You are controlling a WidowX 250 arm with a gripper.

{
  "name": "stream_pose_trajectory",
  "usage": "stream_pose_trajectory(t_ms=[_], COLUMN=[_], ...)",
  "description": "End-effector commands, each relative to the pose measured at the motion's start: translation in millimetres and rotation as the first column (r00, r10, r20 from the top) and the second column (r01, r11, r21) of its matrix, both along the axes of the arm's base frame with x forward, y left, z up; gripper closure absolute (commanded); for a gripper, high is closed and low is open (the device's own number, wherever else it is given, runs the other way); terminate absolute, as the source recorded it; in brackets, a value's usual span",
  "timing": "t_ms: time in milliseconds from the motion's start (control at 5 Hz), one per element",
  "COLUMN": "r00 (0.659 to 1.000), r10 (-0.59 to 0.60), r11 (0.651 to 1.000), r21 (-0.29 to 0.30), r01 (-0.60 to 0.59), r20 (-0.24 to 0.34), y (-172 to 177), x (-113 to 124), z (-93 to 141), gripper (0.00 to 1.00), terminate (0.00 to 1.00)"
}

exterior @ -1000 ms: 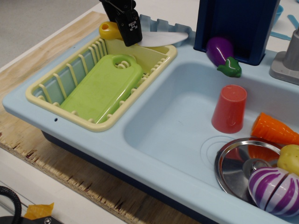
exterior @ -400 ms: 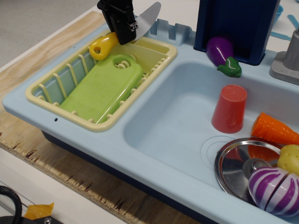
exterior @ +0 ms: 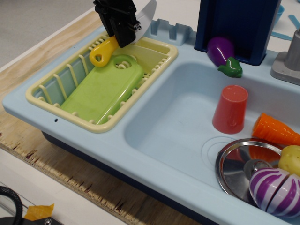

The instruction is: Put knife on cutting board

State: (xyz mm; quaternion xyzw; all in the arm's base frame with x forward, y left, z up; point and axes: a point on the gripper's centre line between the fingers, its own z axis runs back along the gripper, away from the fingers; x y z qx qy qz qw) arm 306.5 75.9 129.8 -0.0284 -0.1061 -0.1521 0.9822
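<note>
Toy sink unit on a worn wooden counter, pale floor beyond.
The gripper (exterior: 123, 29) clamps the knife (exterior: 117, 40), tilted, yellow handle low over the far end of the cutting board (exterior: 103, 88), which lies in the cream rack (exterior: 47, 101) beside the blue basin (exterior: 178, 126).

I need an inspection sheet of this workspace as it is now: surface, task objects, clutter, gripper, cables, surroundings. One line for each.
Surface: light blue toy sink unit on a wooden board.
Job's things: knife held tilted, yellow handle low over the rack, blade up; cutting board lying in the cream dish rack.
Clutter: red cup, eggplant, carrot, metal lid, purple striped vegetable in or beside the basin.
Grippers: gripper shut on the knife.
Cables: black cable at the lower left corner.
Surroundings: dark blue box, grey faucet base.
</note>
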Motion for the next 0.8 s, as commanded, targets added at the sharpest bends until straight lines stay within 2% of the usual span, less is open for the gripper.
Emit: stream_pose_trajectory(t_ms=[0, 400, 600], r00=[0.994, 0.969, 0.960], r10=[0.112, 0.244, 0.278], r11=[0.994, 0.968, 0.956], r21=[-0.011, -0.058, -0.083], r01=[-0.112, -0.246, -0.280], r20=[-0.005, -0.033, -0.036], y=[-11, -18, -19], x=[-20, -54, -66], z=[11, 2, -6], gripper=[1.00, 1.00, 1.00], terminate=[0.00, 0.00, 1.00])
